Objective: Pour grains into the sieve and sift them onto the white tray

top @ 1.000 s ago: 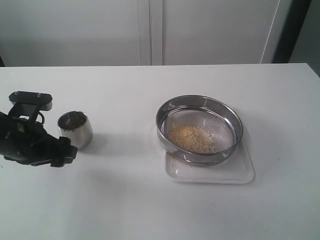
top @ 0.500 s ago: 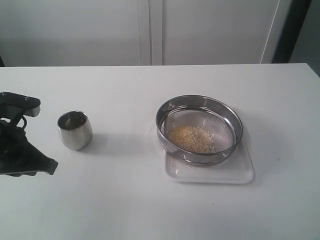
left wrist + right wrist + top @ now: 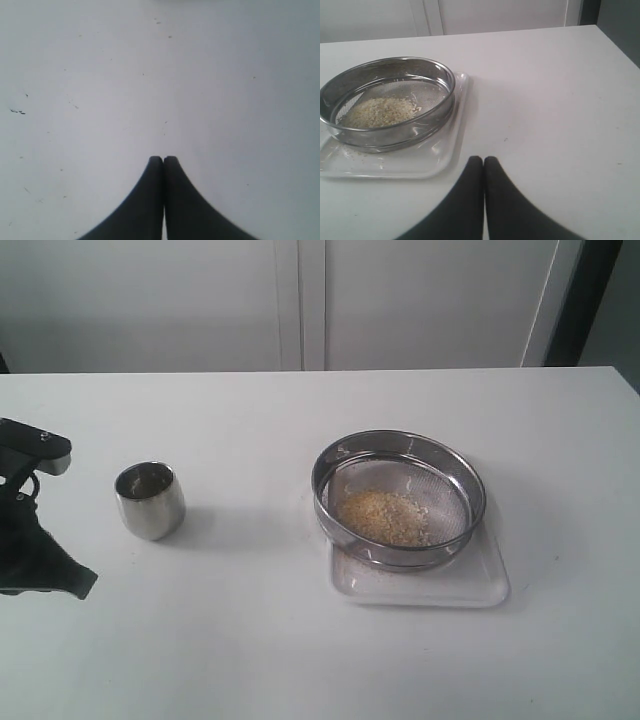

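Note:
The sieve [image 3: 398, 496] [image 3: 386, 101] rests on the white tray [image 3: 478, 585] [image 3: 432, 159], right of the table's middle. A heap of yellow and pale grains [image 3: 384, 517] [image 3: 377, 111] lies on its mesh. A few stray grains lie on the tray. My left gripper [image 3: 85, 583] [image 3: 163, 159] is shut with nothing in it, at the table's left edge, apart from the small steel cup [image 3: 150, 500]. My right gripper [image 3: 483, 159] is shut and empty, just off the tray's near corner; the exterior view does not show it.
The steel cup stands upright on the white table [image 3: 250, 630], left of the sieve. White cabinet doors [image 3: 300, 300] close off the back. The table's right edge [image 3: 615, 45] runs past the tray.
My left arm has drawn back to the left, away from the steel cup. The cup, sieve and tray have not moved.

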Controlling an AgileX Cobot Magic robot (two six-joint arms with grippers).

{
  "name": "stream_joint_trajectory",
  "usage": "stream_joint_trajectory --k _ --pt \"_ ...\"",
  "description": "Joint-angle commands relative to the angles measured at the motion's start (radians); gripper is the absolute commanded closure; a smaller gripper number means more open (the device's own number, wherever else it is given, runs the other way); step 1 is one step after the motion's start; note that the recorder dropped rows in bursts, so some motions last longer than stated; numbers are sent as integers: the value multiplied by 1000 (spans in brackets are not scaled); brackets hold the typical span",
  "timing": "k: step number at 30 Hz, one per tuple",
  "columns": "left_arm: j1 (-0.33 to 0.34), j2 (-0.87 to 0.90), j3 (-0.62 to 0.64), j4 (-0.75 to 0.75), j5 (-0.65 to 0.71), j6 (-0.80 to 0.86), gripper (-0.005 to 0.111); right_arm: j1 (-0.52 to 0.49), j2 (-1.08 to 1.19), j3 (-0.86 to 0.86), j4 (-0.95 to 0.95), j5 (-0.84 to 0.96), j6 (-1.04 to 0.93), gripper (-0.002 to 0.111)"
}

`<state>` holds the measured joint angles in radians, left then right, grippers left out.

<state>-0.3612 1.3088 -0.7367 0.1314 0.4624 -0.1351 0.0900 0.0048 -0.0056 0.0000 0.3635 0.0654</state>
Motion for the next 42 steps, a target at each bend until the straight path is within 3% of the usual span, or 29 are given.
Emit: stream_joint_trajectory --k 1,7,14,18,22,28,33,42 --pt "43 -18 8 0 31 -11 107 2 -5 6 0 -14 0 108" --pt "141 -59 8 0 111 4 107 2 -5 6 0 -14 0 108" --pt "141 -146 16 -11 87 -4 107 2 -5 6 0 -62 -87 108" --pt "141 -207 68 -13 22 -20 107 2 -5 6 6 -175 -77 108" --pt "141 -227 120 -7 -43 -52 107 2 -5 6 18 -394 102 108" --pt "231 -227 146 -11 -67 -78 107 2 -5 6 18 -624 209 108" --pt "244 -227 148 -11 -59 -73 107 2 -5 6 18 -713 328 108" --pt "244 -227 148 16 -50 -61 107 2 -5 6 18 -763 365 108"
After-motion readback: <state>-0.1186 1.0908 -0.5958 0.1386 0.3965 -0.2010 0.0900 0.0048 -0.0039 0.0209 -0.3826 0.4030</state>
